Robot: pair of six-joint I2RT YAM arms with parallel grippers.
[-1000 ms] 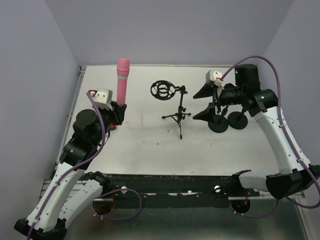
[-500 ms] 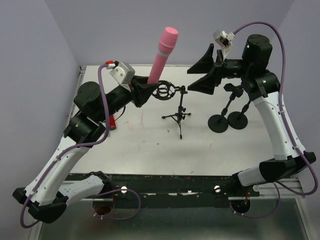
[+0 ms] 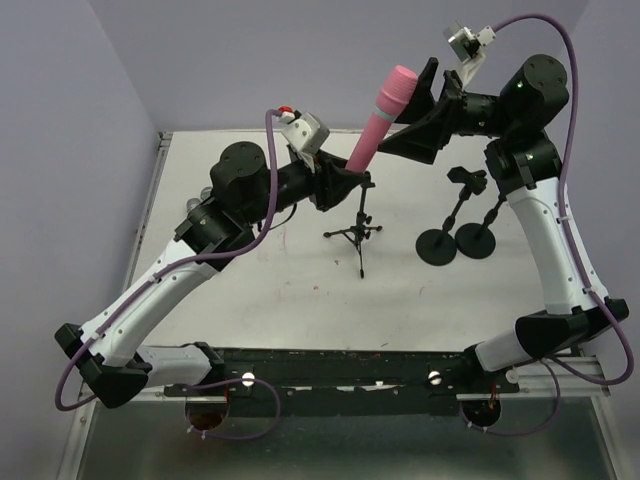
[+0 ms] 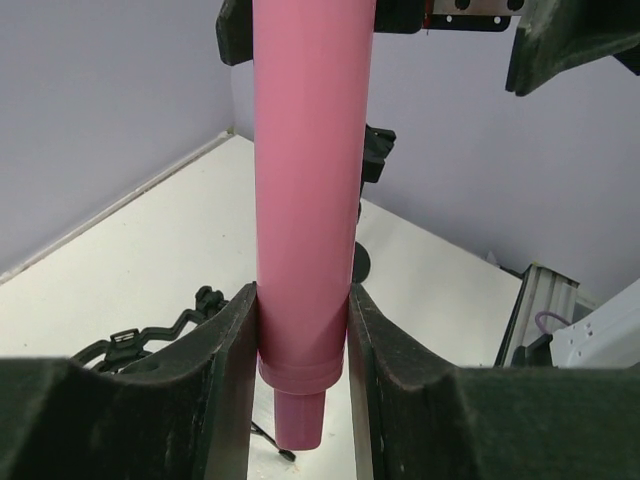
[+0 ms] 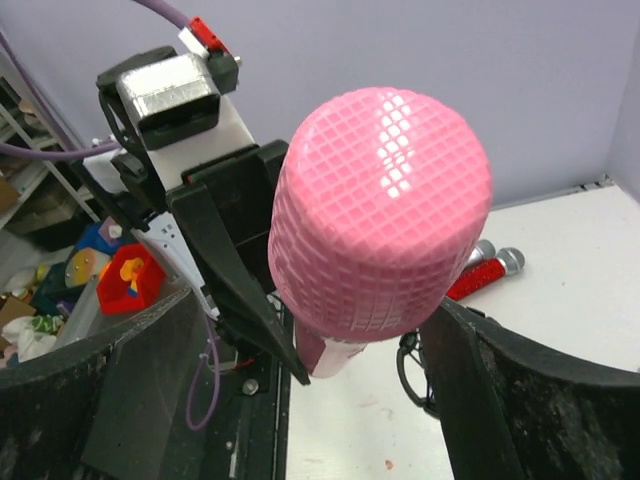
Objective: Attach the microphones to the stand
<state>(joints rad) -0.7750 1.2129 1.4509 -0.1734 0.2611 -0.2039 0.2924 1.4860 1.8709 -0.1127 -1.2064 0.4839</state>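
Observation:
The pink microphone (image 3: 378,122) is up in the air over the back of the table, tilted head-up to the right. My left gripper (image 3: 340,180) is shut on its lower body (image 4: 305,300), tail sticking out below the pads. My right gripper (image 3: 415,108) is open, and the pink mesh head (image 5: 380,210) sits between its spread fingers with gaps on both sides. The tripod stand (image 3: 358,235) is below the held microphone, its ring mount (image 4: 140,340) partly hidden by my left gripper. The red microphone (image 5: 490,272) and the silver one (image 5: 478,250) lie together on the table.
Two round-base stands (image 3: 437,246) (image 3: 476,238) with clips on top are at the right, under my right arm. The purple walls close in the back and both sides. Coloured clutter (image 5: 120,280) lies off the table.
My left arm has swung the pink microphone up and to the right across the table. My right gripper has risen from the round-base stands and now brackets the microphone's head.

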